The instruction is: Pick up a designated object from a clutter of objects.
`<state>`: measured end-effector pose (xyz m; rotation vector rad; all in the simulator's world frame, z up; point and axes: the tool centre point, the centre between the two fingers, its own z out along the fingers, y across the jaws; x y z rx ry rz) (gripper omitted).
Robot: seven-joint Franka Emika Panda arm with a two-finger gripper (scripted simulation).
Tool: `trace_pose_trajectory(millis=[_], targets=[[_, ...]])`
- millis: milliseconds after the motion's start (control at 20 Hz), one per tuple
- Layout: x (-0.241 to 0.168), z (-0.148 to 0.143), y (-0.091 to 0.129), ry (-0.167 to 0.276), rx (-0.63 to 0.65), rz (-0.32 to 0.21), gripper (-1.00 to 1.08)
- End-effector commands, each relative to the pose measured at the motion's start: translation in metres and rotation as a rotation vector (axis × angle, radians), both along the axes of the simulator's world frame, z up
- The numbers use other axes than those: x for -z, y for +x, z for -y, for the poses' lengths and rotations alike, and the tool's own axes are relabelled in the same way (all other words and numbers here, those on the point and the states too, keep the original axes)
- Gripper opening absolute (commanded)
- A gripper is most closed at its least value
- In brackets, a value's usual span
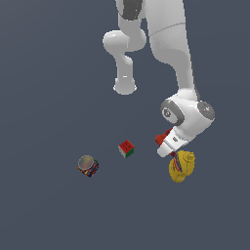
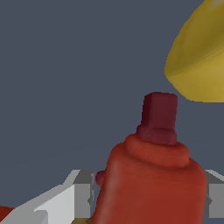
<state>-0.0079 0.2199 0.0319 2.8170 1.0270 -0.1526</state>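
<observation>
A: Where is the hand (image 1: 172,152), and what has it got?

B: In the exterior view it sits low at the end of the white arm (image 1: 168,44), toward that view's right. The red bent piece (image 1: 161,138) pokes out beside its white body, and the lumpy yellow object (image 1: 181,166) lies just under and beside it.

A: Is it gripping the red piece?

B: The wrist view suggests so. The red piece (image 2: 153,175) fills the space between the two grey-white fingers (image 2: 83,194), one on each flank, and they look pressed to its sides. So the hand seems closed on it, at a medium width set by the piece's body. I cannot tell whether the piece is off the tabletop (image 1: 44,205).

A: What does the piece look like close up?

B: A rounded glossy red body with a darker, squarish stub rising from a collar. The yellow object (image 2: 197,57) bulges in at one corner, near but apart from it.

A: Any writing or labels?

B: None I can read. The cube (image 1: 126,149) shows a red face with small dark dots, plus green and white sides. The greyish dome on its multicoloured base (image 1: 88,166) has a pattern too small to make out.

A: And the arm's pose?

B: It comes down from the top of the exterior view, bends at a grey-capped wrist joint, and the hand tilts down toward that view's left. The cube and dome are well apart from it.
</observation>
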Motion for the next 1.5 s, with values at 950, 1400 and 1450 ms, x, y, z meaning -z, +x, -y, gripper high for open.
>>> trace_pose_trajectory(millis=[950,1400,1450], targets=[[-0.172,0.08,0.008,0.003,0.0,0.003,-1.0],[-0.268,0.124,0.014,0.005,0.0,0.003,-1.0],[-0.277,0.129,0.014,0.005,0.0,0.003,-1.0]])
